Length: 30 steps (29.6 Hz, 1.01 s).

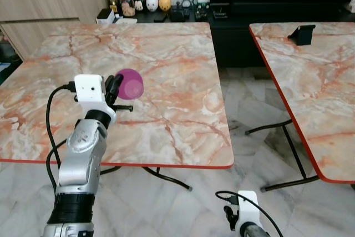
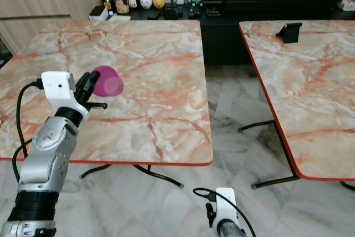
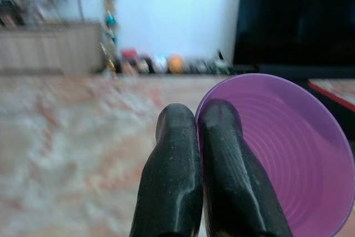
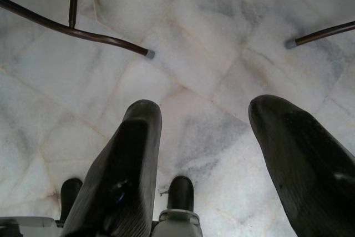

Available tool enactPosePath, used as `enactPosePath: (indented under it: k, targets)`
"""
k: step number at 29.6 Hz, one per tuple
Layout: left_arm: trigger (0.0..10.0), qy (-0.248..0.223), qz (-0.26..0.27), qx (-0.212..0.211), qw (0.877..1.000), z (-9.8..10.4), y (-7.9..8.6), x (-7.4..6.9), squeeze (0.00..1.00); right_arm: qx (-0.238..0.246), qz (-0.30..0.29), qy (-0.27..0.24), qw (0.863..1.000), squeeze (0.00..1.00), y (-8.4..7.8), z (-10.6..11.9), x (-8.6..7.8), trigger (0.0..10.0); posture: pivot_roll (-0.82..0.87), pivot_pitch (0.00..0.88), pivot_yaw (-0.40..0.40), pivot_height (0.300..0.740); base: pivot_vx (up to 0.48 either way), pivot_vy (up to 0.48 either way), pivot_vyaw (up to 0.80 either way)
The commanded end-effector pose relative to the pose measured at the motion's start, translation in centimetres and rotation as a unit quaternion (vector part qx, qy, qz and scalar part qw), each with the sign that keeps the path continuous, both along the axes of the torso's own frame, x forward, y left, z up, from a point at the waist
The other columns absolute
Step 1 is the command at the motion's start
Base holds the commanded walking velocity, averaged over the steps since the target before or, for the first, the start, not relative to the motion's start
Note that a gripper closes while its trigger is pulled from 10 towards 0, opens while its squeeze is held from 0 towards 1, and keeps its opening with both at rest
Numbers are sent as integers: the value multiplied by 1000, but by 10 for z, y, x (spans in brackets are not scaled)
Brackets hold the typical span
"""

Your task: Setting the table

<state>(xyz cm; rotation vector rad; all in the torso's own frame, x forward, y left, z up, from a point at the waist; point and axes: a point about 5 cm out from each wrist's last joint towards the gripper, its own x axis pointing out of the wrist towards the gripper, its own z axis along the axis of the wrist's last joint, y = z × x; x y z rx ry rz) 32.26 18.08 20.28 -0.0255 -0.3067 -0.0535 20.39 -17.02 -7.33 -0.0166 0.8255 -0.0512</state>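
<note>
Before the robot stands a large square marble-patterned surface with an orange-red edge (image 1: 166, 81), on thin dark metal legs over a pale marbled tile floor (image 1: 244, 154). To its right, well apart across a strip of floor, is a second marble-patterned surface of the same kind (image 1: 310, 92), carrying a small black angled stand (image 1: 301, 33) near its far edge. Behind both runs a long black low cabinet (image 1: 266, 9) against the white wall, with a row of small round figurines and jars (image 1: 150, 3) lined up on its left part. A light wooden cabinet (image 1: 50, 4) fills the far left corner.

The silver left arm (image 1: 83, 154) reaches up over the near left part of the first surface, a black cable looping beside it. The left gripper (image 3: 197, 148) has its jaws closed on the rim of a round purple plastic bowl (image 1: 130, 83), one finger inside the rim and one outside. The bowl is held tilted on its side, above the surface and not touching it, its ribbed inside visible in the left wrist view.

The right gripper (image 4: 213, 154) hangs low over the tile floor, jaws spread apart and holding nothing, near the feet of the surface legs.
</note>
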Motion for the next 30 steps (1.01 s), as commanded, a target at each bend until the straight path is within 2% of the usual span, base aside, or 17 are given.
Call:
enactPosePath:
  k: [1,5,30]
  targets:
    - [10000,-30,11,9,999,9,3,-3,0,2,-5,9,1000,0,1,-2,-3,10000,-14,1,24,740,0,0,0]
    - [10000,-50,12,6,999,11,-1,-6,0,-1,-12,9,1000,0,0,-2,-4,10000,-21,1,24,740,0,-347,0]
    - [10000,-50,17,-6,999,8,-3,0,0,-2,-9,9,1000,0,0,-3,-6,10000,-31,0,31,740,0,-473,0]
